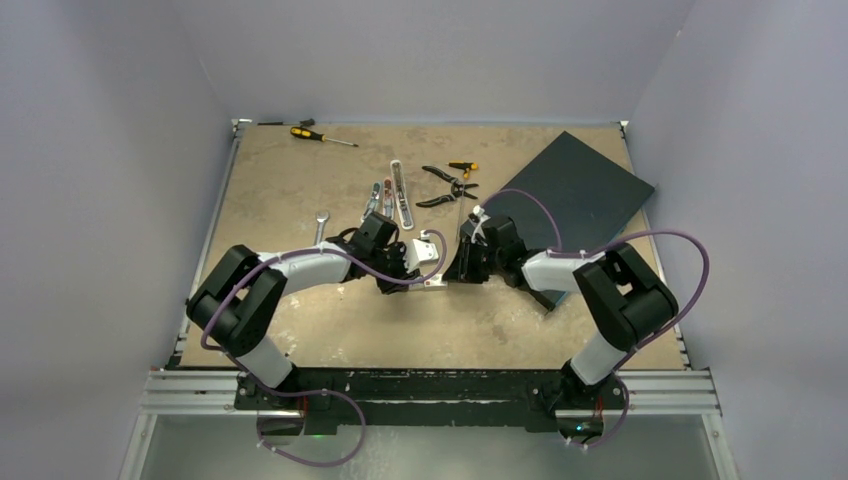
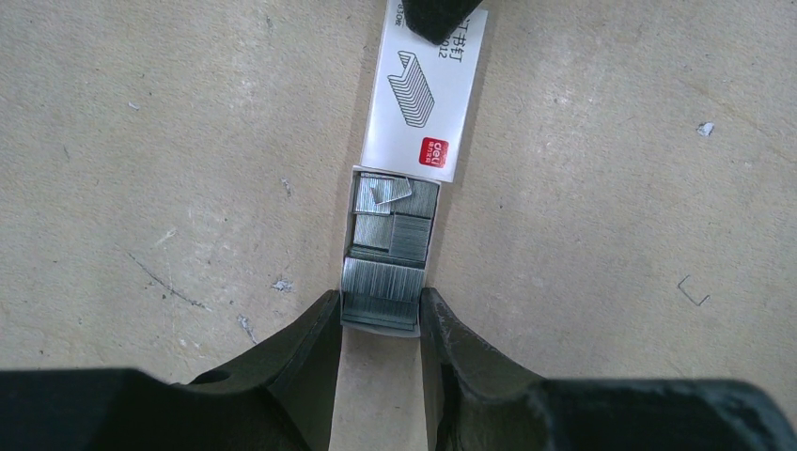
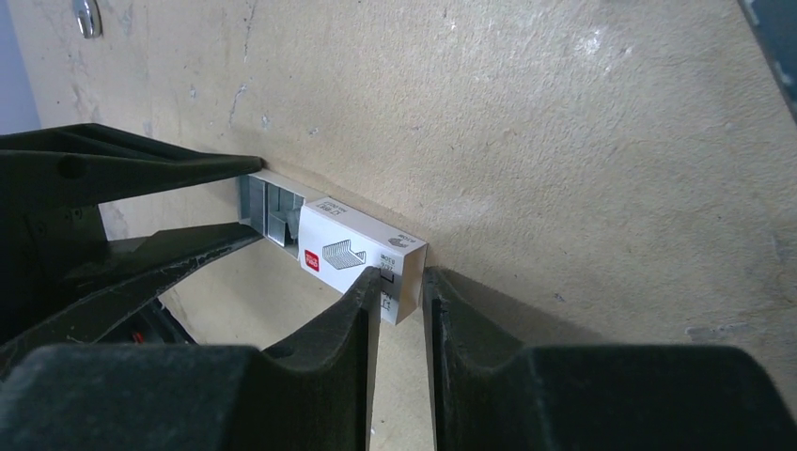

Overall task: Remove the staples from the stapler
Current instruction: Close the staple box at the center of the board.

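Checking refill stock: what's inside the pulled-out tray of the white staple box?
Silvery staple strips fill the tray, one loose piece tilted on top. Anything under the white sleeve is hidden.

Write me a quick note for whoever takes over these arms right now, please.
Left hand: shut on the pulled-out tray of the white box.
Right hand: straddling the box's opposite end; firm grip unclear.
Staples: several strips lying in the tray.
Done: box stands open with staples inside.
Left: check the stapler is empty; I can't pick it out clearly here.
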You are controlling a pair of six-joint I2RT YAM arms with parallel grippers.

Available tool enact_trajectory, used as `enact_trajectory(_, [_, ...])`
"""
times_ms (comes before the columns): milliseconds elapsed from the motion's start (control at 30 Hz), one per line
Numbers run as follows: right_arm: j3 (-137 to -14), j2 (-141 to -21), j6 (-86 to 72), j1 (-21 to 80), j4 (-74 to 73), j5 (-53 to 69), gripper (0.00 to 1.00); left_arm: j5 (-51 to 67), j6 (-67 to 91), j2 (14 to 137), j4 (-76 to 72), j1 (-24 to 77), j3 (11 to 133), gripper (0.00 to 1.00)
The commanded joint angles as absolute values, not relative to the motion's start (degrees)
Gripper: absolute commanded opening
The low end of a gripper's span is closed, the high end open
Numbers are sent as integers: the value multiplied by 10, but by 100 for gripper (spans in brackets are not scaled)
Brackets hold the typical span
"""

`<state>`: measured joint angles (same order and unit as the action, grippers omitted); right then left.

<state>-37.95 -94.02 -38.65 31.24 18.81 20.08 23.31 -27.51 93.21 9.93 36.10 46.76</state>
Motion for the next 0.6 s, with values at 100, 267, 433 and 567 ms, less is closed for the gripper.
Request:
enact_trajectory(100, [-400, -946, -391, 318, 192, 207, 22, 255, -274, 941, 110, 368, 484, 26])
enact_trajectory(267, [-405, -948, -389, 319, 193, 208, 21, 259, -289, 941, 128, 371, 487, 26])
enact_trajectory(433, [-410, -950, -386, 320, 188, 207, 21, 265, -295, 942, 138, 378, 491, 26])
enact_trajectory(567, [-413, -950, -385, 321, 186, 210, 20, 264, -293, 944, 133, 382, 493, 26])
